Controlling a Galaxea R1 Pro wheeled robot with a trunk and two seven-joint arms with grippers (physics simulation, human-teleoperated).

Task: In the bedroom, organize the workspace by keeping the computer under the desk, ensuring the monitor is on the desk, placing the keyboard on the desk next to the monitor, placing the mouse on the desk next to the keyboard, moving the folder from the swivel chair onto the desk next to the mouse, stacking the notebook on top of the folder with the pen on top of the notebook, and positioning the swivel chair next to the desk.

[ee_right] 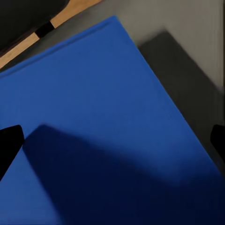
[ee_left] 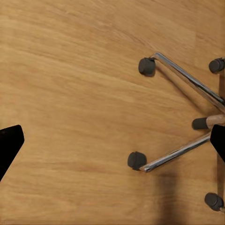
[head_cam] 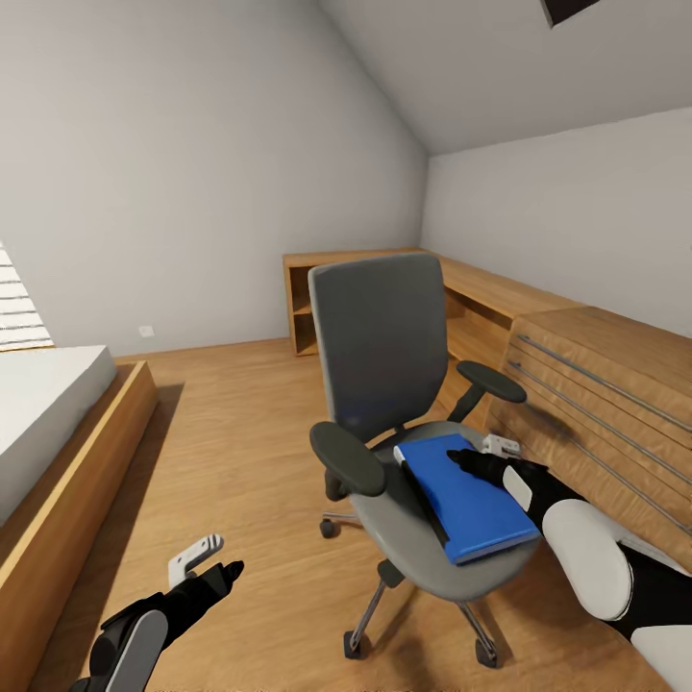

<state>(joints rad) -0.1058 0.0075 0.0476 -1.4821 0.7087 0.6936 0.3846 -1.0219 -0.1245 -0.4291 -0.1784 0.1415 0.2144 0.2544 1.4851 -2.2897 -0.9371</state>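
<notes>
The blue folder lies flat on the seat of the swivel chair, reaching toward the seat's front edge. The right gripper hangs just above the folder's right edge, fingers spread wide and holding nothing. The left gripper hovers over the wooden floor beside the chair's chrome base, fingers wide too

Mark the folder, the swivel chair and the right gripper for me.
folder [head_cam: 471, 495]: head view, middle of its blue cover.
swivel chair [head_cam: 384, 336]: head view, centre of the grey backrest.
right gripper [head_cam: 481, 457]: head view, between its fingertips, over the folder's edge.
</notes>
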